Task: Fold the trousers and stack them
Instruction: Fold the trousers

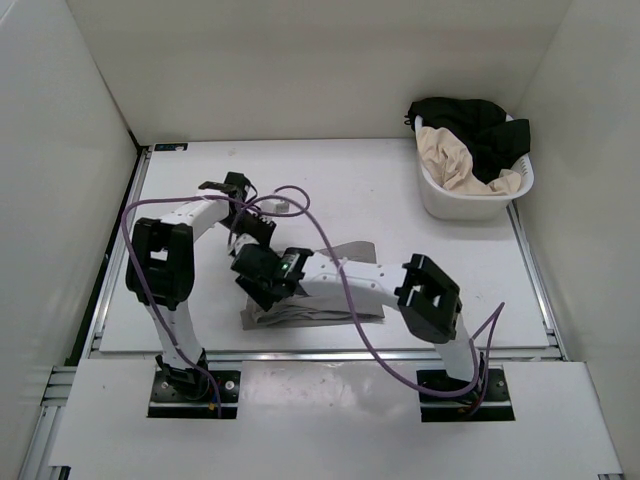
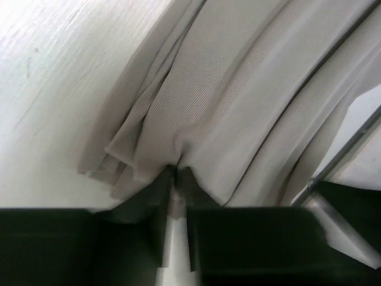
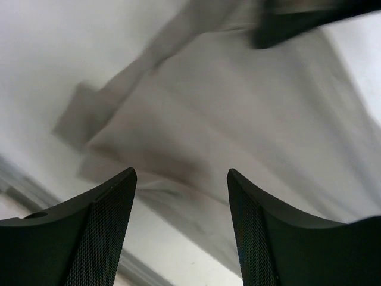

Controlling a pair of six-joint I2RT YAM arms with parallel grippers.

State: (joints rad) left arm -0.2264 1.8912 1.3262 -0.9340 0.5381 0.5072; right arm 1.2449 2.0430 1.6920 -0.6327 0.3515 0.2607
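Mid-grey trousers of soft thin fabric point(image 1: 320, 316) are lying part-folded toward 6 o'clock on the white bench point(image 1: 400, 200). The left gripper point(image 2: 177, 173) is pinching a gathered fold in its jaws, probably to drag it over. The right gripper point(image 3: 181, 176) is hovering above the cloth with jaws spread, likely to pin it.

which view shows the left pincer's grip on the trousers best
Left wrist: the left pincer is shut on a bunched fold of the trousers, seen close up. Top external shows it small, from above; right wrist gives at most a dark blur.
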